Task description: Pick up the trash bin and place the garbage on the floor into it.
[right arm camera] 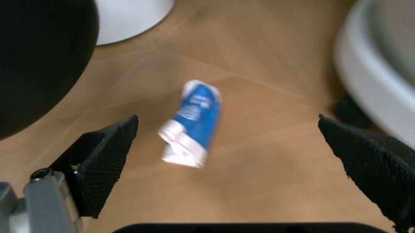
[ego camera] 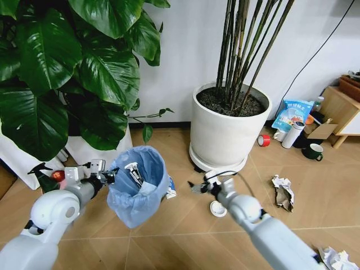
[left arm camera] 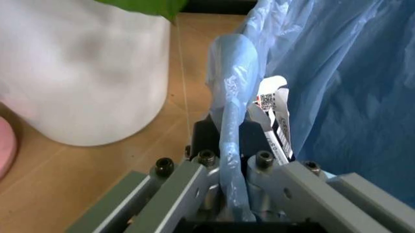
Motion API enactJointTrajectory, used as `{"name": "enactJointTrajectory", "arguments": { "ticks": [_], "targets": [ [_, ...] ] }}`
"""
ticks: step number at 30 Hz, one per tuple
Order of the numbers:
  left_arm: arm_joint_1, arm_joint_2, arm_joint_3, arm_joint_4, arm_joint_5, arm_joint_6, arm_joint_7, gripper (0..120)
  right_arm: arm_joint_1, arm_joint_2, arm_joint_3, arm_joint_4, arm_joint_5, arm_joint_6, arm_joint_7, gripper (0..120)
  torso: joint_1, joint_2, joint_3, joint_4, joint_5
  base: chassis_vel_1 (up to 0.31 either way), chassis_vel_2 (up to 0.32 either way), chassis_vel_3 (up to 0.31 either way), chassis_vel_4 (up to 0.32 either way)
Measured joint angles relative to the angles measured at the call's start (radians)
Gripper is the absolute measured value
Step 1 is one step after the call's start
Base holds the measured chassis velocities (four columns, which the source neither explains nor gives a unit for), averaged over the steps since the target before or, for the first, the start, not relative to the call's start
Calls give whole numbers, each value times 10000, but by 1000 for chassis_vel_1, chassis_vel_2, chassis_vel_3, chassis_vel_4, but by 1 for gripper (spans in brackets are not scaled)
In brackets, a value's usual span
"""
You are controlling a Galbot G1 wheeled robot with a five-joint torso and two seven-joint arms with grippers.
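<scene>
The trash bin [ego camera: 138,188], lined with a crinkly light-blue bag, hangs off the floor with my left gripper [ego camera: 110,176] shut on its rim. In the left wrist view the fingers [left arm camera: 194,182] clamp the bag-covered rim [left arm camera: 230,141], and the bag [left arm camera: 337,73] spreads beside them. A white wrapper piece [ego camera: 135,173] lies inside the bin. My right gripper [ego camera: 198,187] is open just above a small blue-white carton [right arm camera: 191,124], which lies on the floor beside the bin [ego camera: 170,192]. A white round lid [ego camera: 217,209] lies under the right arm. Crumpled paper with a dark wrapper [ego camera: 283,192] lies farther right.
A large white pot [ego camera: 228,132] with bamboo stems stands behind the right gripper, and a leafy plant's white pot [ego camera: 95,149] stands behind the left arm. Another paper wad [ego camera: 336,260] lies at the lower right. A red tape roll [ego camera: 264,140], tumbler [ego camera: 292,135], mug [ego camera: 313,151] and wooden shelf [ego camera: 343,109] crowd the far right.
</scene>
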Motion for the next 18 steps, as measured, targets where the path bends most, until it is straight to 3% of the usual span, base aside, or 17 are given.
{"name": "enactJointTrajectory", "arguments": {
  "ticks": [4, 6, 9, 18],
  "targets": [
    [106, 179, -502, 30, -4, -1, 341, 0, 729, 920, -476, -1173, -103, 196, -36, 100, 1, 0, 0, 3, 2, 0, 0, 0, 0],
    [120, 206, -556, 38, -4, 0, 381, 0, 827, 1025, -518, -1332, -131, 222, -49, 100, 0, 0, 0, 4, 1, 0, 0, 0, 0],
    [181, 406, -889, 100, -42, 0, 575, 0, 1550, 1668, -787, -2733, -544, 377, -207, 100, 0, 0, 0, 3, -1, 0, 0, 0, 0],
    [17, 401, -701, 129, -96, 0, 590, 0, 2305, 2516, -861, -5178, -1288, 725, -667, 100, 1, 0, 0, -1, -1, 0, 0, 0, 0]
  ]
}}
